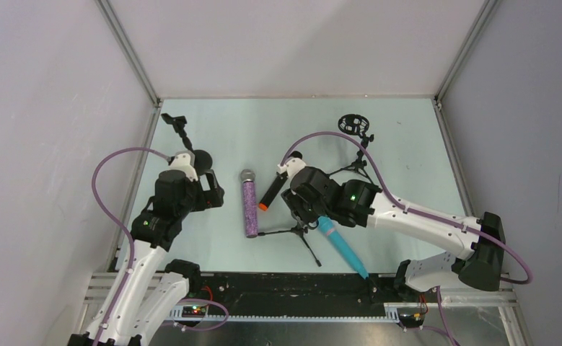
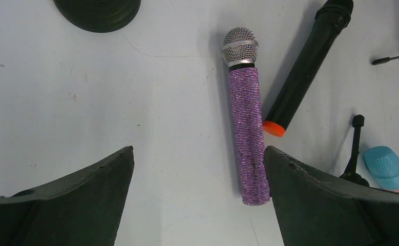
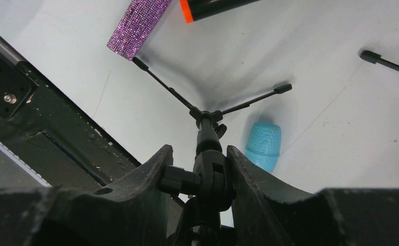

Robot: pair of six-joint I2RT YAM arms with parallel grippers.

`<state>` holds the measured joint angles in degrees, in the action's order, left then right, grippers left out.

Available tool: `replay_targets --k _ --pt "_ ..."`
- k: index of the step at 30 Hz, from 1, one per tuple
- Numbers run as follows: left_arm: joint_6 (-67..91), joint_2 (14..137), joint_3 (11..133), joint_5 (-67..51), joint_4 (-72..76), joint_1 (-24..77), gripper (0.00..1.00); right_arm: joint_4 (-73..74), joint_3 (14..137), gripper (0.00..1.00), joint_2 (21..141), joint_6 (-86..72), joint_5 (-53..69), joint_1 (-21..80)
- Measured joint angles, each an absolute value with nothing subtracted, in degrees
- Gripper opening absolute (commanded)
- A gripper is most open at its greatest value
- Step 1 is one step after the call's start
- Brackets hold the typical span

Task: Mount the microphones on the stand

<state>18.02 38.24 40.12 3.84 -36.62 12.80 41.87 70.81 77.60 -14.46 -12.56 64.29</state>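
The purple glitter microphone (image 1: 249,205) lies flat with its silver head pointing away. The black microphone (image 1: 272,191) with the orange end lies just to its right. The turquoise microphone (image 1: 341,245) lies near the front edge. A small black tripod stand (image 3: 207,128) stands between them, and my right gripper (image 3: 200,177) is shut on the swivel joint at its top. My left gripper (image 2: 197,151) hangs open above the table. Nothing is between its fingers, and the purple microphone (image 2: 246,128) lies next to its right finger.
A second tripod stand with a ring-shaped shock mount (image 1: 353,124) stands at the back right. A gooseneck stand on a round base (image 1: 202,160) stands at the back left, beside my left arm. The black front rail (image 1: 285,288) runs along the near edge.
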Motion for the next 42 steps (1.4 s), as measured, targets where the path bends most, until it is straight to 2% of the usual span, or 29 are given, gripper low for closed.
replay_targets --k 6,20,32,42 --pt "18.02 38.24 40.12 3.84 -36.62 12.80 1.00 39.83 70.81 0.00 77.52 -13.21 -10.68 64.25" --pt "18.02 38.39 40.10 3.84 -36.62 12.80 1.00 34.46 70.81 0.00 70.78 -4.93 -7.86 64.25" --pt "18.04 39.00 40.07 3.84 -36.62 12.80 1.00 33.85 70.81 0.00 67.35 9.06 -6.00 63.68" --pt "18.04 39.09 40.07 3.84 -36.60 12.80 1.00 32.73 69.82 0.00 62.41 18.41 6.37 54.19"
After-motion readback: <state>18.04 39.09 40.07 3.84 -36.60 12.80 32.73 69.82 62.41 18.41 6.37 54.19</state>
